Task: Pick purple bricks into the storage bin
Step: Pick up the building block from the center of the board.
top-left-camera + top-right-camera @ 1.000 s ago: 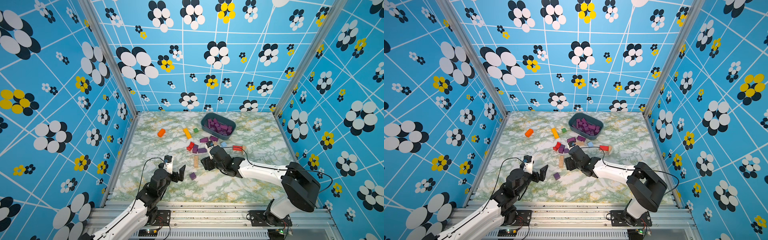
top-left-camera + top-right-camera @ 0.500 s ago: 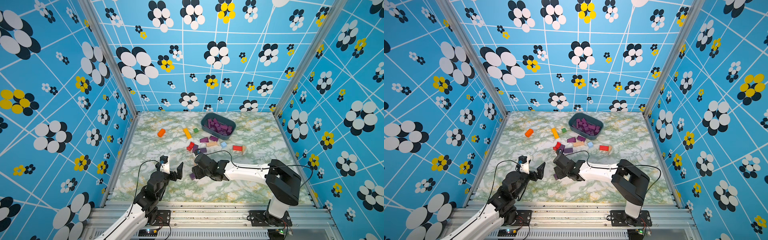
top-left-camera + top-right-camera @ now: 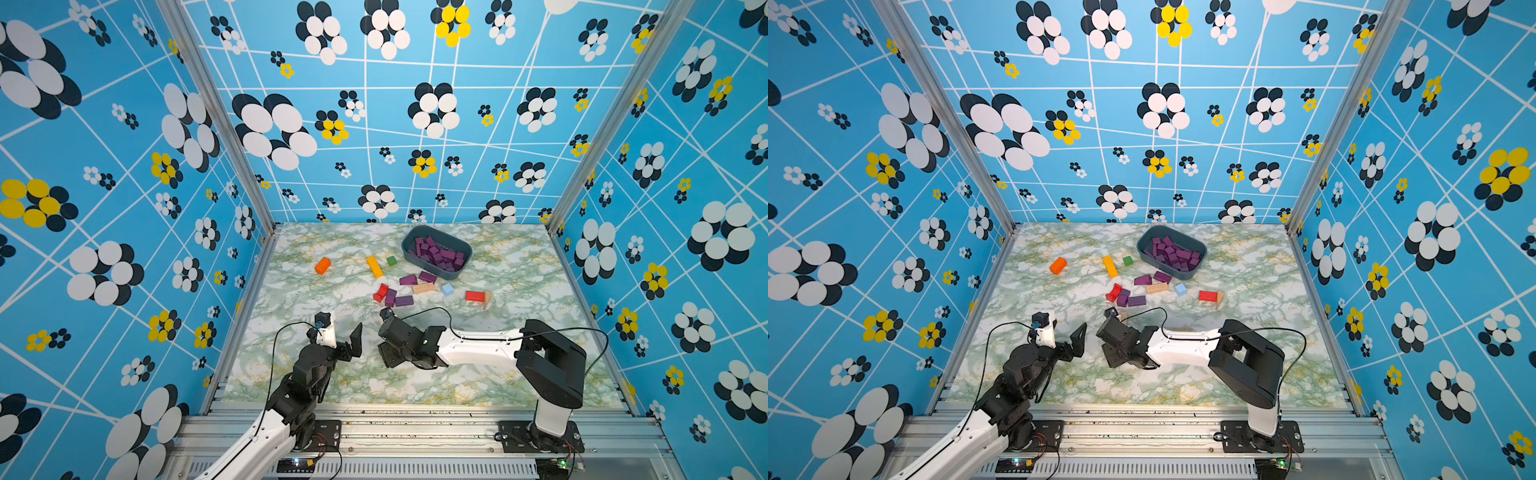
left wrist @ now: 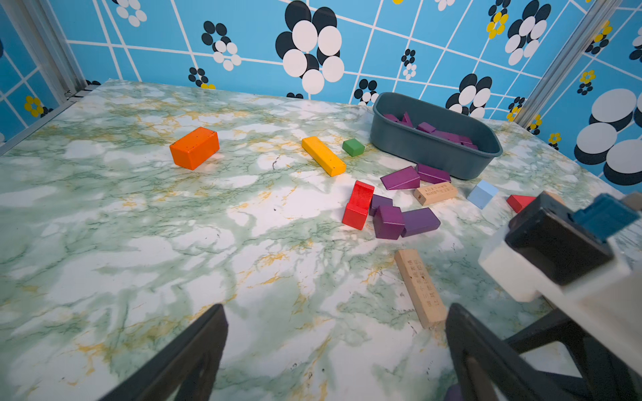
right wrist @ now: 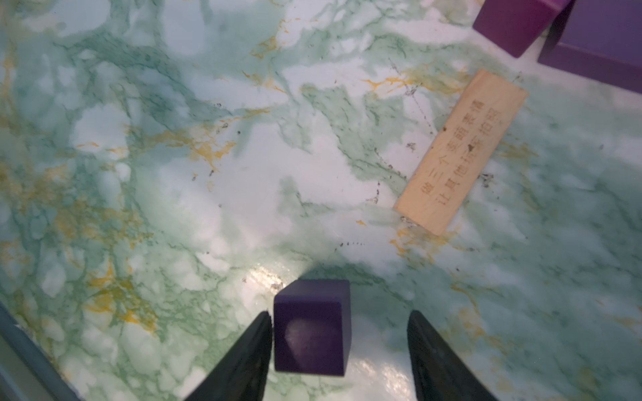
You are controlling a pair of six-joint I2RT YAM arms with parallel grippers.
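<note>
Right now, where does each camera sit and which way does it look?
Top views: high behind the robot, looking down on table, bin, left arm, right arm.
Left wrist: on the left arm, looking across the table at the bin; open left gripper shows.
Right wrist: on the right arm, looking down at a purple cube; open right gripper shows.
Shared: both wrist views show the tan bar.

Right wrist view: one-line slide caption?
Right gripper straddles a purple cube on the marble table, jaws open; tan block nearby.

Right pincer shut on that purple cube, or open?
Open. The right pincer straddles the purple cube: one finger at its side, a clear gap to the other.
</note>
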